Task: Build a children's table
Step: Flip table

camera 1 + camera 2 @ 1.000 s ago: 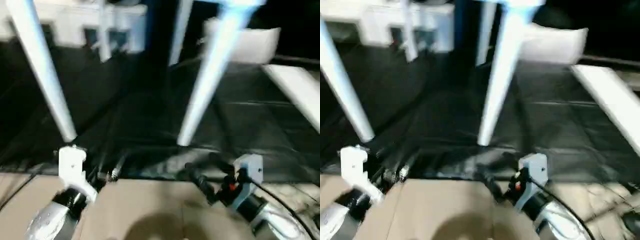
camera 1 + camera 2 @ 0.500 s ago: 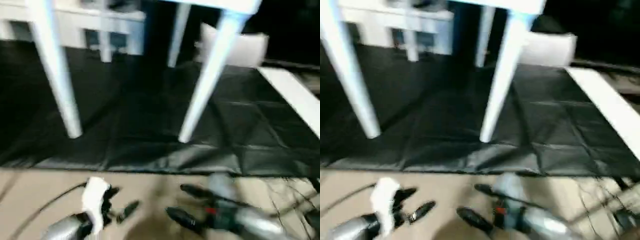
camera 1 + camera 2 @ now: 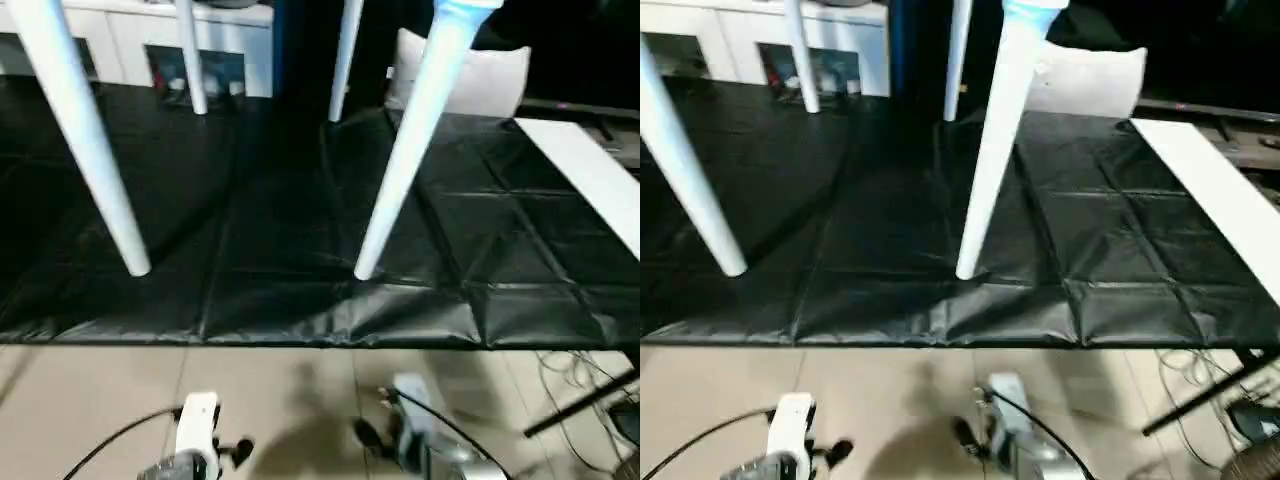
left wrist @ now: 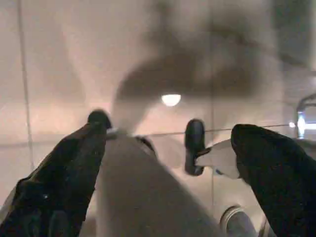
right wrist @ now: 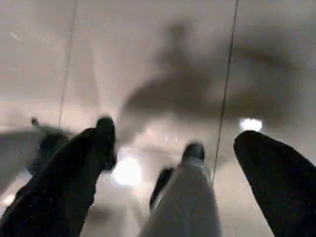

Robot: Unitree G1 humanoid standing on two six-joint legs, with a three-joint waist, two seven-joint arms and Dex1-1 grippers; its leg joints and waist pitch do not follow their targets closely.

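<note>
The children's table stands on its legs on the black mat (image 3: 270, 220). Its front left leg (image 3: 90, 150) and front right leg (image 3: 405, 150) are near me, and two back legs (image 3: 190, 60) (image 3: 345, 60) are behind. The tabletop lies above the picture's top edge. My left gripper (image 3: 235, 455) hangs low over the tile floor, apart from the legs. In the left wrist view the left gripper (image 4: 170, 126) is open and holds nothing. My right gripper (image 3: 370, 437) is beside it, and in the right wrist view the right gripper (image 5: 176, 131) is open and holds nothing.
A grey-white pillow-like bag (image 3: 480, 80) lies at the mat's far right. A flat white board strip (image 3: 590, 175) runs along the right side. White cabinets (image 3: 130, 40) stand at the back. Cables and a dark rod (image 3: 580, 385) lie on the beige tile floor (image 3: 100, 390) at the right.
Both grippers have drawn back from the feet of the front legs and sunk to the bottom edge over the tiles. The camera has shifted too.
</note>
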